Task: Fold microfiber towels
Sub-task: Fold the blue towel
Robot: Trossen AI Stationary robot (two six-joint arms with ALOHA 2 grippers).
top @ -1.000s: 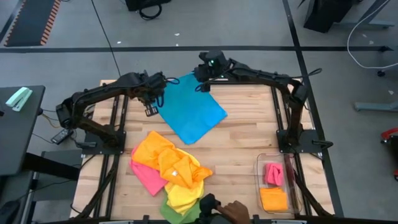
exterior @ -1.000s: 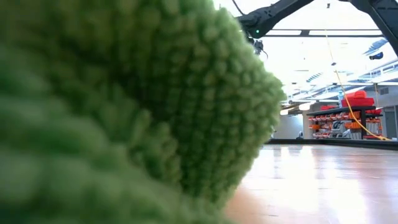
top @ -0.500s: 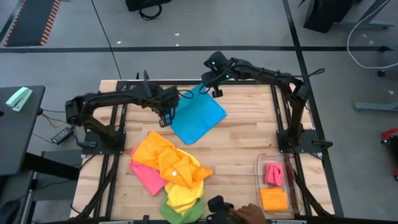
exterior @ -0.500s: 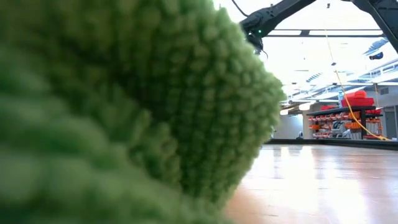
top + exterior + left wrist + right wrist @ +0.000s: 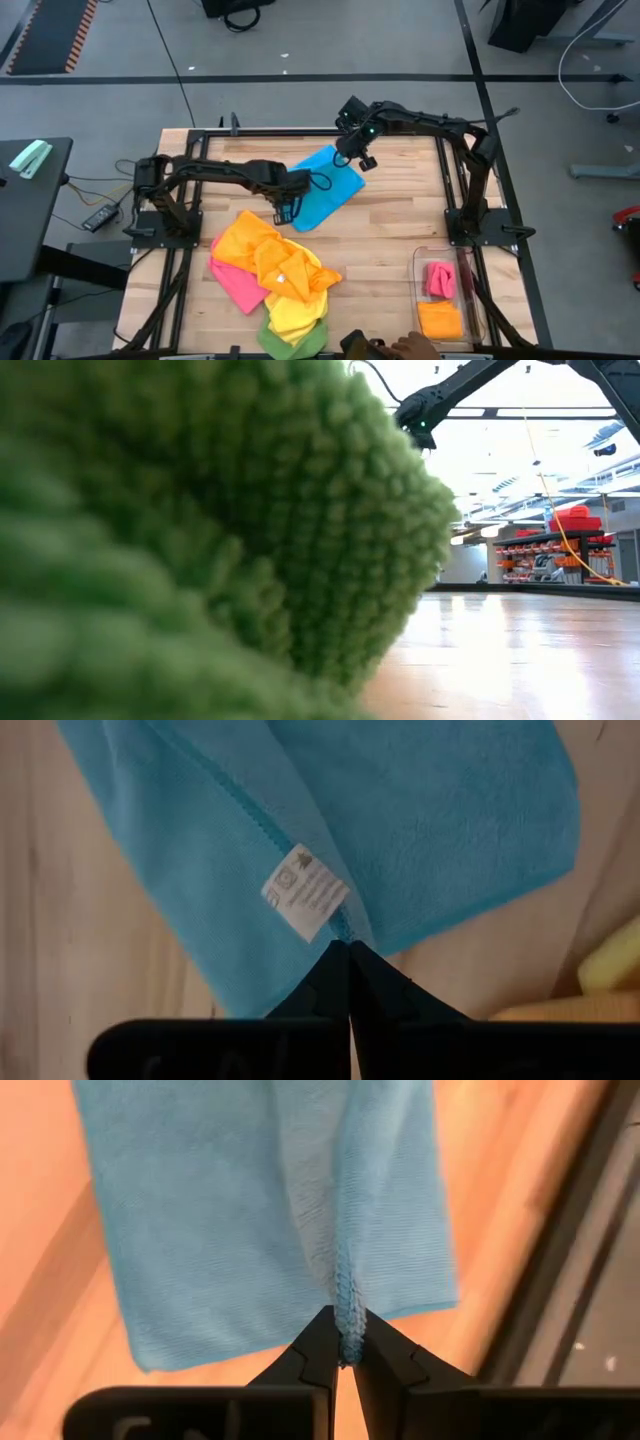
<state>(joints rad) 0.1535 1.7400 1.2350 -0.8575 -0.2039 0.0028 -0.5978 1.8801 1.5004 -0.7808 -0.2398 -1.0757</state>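
My 2 arms are matte black tubes with chunky joints and thin black cables looped alongside. Right arm point(image 5: 420, 122) has a green LED glowing near its wrist; left arm point(image 5: 215, 172) doesn't.

Seen from directly overhead, the high camera takes in the whole wooden surface point(image 5: 380, 225) and both arms. The low camera sits at surface level, facing the room, its lens a bit over half blocked by a green towel point(image 5: 200, 530) pressed close. Each wrist camera looks past its own pincer, very near the blue towel point(image 5: 400, 820), which the overhead view shares with both point(image 5: 325, 190).
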